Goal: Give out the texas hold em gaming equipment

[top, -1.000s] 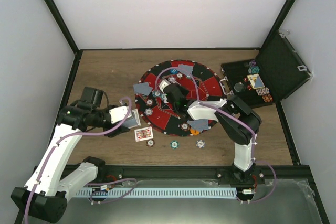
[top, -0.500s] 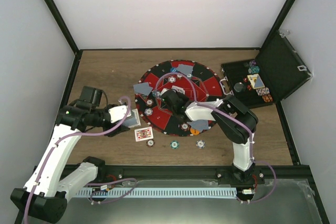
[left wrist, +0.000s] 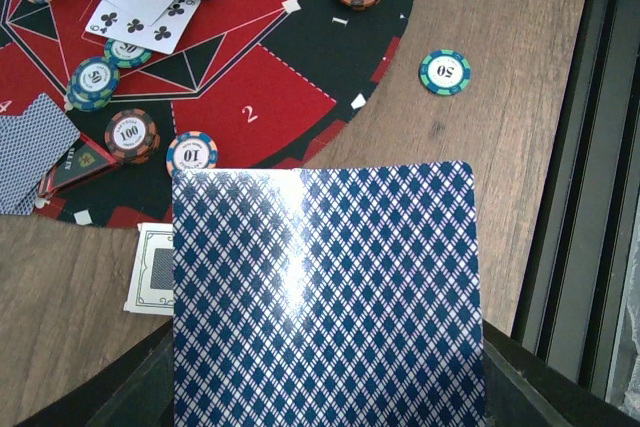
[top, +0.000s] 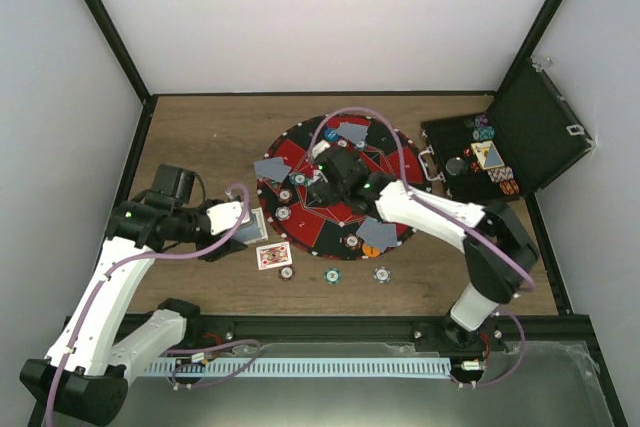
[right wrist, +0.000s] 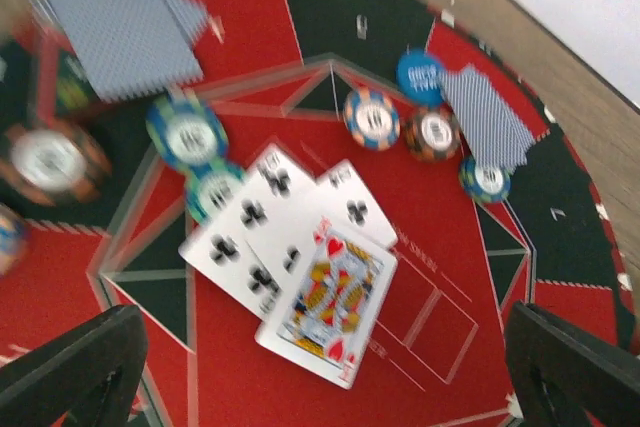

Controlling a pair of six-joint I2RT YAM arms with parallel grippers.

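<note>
My left gripper [top: 250,226] hovers over the wood at the round mat's left edge. It is shut on blue-backed playing cards [left wrist: 325,297] that fill the lower left wrist view. My right gripper [top: 330,173] hangs over the middle of the red-and-black mat [top: 395,162]. It is open [right wrist: 325,377] and holds nothing. Below it lie three overlapping face-up cards [right wrist: 300,257], with a king of hearts on top. Face-down cards [top: 270,168] and poker chips [right wrist: 185,132] lie around the mat's segments.
Three loose chips [top: 331,275] and a face-up card [top: 274,255] lie on the wood in front of the mat. A white-bordered card [left wrist: 152,267] lies under my left gripper. The open black case [top: 500,152] stands at the right with more chips.
My right gripper has gone from shut to wide open, leaving the king of hearts on the centre cards. Its arm has stretched out from the right. The left arm has stayed still.
</note>
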